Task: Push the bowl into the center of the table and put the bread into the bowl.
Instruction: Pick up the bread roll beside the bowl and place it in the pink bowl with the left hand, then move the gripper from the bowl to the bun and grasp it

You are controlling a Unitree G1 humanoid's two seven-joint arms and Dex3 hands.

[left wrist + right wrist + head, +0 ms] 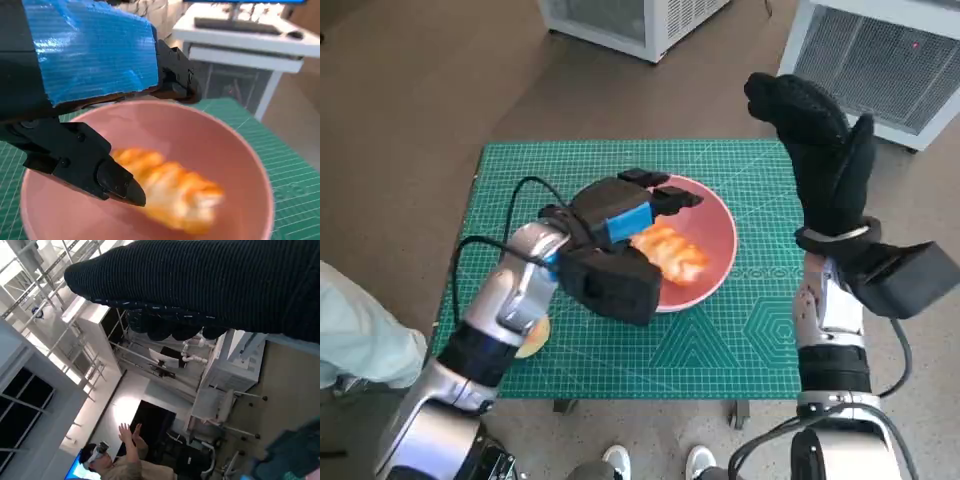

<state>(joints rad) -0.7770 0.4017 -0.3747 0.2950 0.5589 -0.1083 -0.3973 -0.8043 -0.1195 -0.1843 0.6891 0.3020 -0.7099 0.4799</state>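
So, quick rundown of the scene:

Bowl: the round pink plastic bowl (712,232) sits roughly mid-worktop, on the green gridded cutting mat (740,330).
Bread: the golden-orange glazed bread roll (670,252) lies inside the bowl, on its bottom (blurry in the left wrist view (170,192), but clearly in there).
Left hand: the black left hand with blue tape over its back (620,225) hovers over the bowl's near-left side, fingers (117,182) spread apart with nothing in them; one fingertip hangs just beside the bread, can't tell if it touches.
Right hand: the right hand in the black knitted glove (820,150) is raised well above the worktop's right edge, fingers up and spread, empty.
Extras: a small yellowish round object (533,338) peeks out under the left forearm, and a person (117,460) with raised hands shows in the right wrist view.
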